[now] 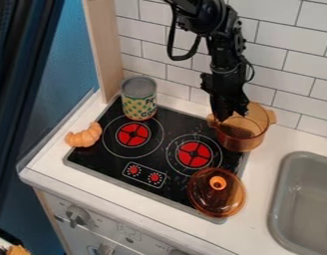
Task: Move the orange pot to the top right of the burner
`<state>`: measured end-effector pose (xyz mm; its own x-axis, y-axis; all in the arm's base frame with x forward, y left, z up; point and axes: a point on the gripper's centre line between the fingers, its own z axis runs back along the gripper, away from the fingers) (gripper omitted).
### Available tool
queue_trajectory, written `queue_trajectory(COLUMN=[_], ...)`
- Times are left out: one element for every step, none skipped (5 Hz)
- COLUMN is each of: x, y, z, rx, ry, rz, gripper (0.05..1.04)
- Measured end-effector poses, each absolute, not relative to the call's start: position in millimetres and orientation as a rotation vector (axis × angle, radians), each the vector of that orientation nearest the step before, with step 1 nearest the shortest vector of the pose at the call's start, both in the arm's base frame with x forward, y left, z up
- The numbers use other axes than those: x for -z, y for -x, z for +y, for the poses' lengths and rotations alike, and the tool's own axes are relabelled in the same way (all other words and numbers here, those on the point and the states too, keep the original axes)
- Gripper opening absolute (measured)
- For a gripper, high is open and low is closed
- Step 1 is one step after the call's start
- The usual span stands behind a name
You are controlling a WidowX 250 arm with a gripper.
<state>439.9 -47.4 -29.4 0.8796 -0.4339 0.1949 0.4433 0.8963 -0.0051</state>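
White wall tiles (pixel 279 52) stand behind the black cooktop (pixel 174 119), which is set in a pale counter (pixel 269 164), and you can take your bearings from that cooktop. At its back right corner, partly over the edge, you'll find the orange pot (pixel 243 139), see-through and upright, just behind the right burner (pixel 194 154). Your gripper (pixel 226 115) points down over that same corner, overlapping the left part of the pot's rim in your view. You cannot tell how far open it is or whether it has hold of the pot. At the cooktop's front right corner you have the amber lid (pixel 207 196) with its orange knob (pixel 218 183) up, overhanging the edge. A can (pixel 139 102) stands upright at its back left, beside the left burner (pixel 133 134). You see the croissant (pixel 84 136) at its left edge, and the grey sink (pixel 278 199) lies to its right.
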Motion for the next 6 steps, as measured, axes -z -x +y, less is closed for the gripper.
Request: queue_trajectory(x=[29,37,39,41,44,44], y=[-441,-432,-431,-431,-430,-430], z=[-52,-52,-40,-39,-39,-36], rx=[0.46,0.465,0.442,0.442,0.448,0.45], ry=[0.037,0.065,0.063,0.064,0.066,0.047], rz=[-0.189,-0.173,-0.171,-0.163,-0.148,-0.145], gripper=[0.073,0.073,0.073,0.104,0.272,0.556])
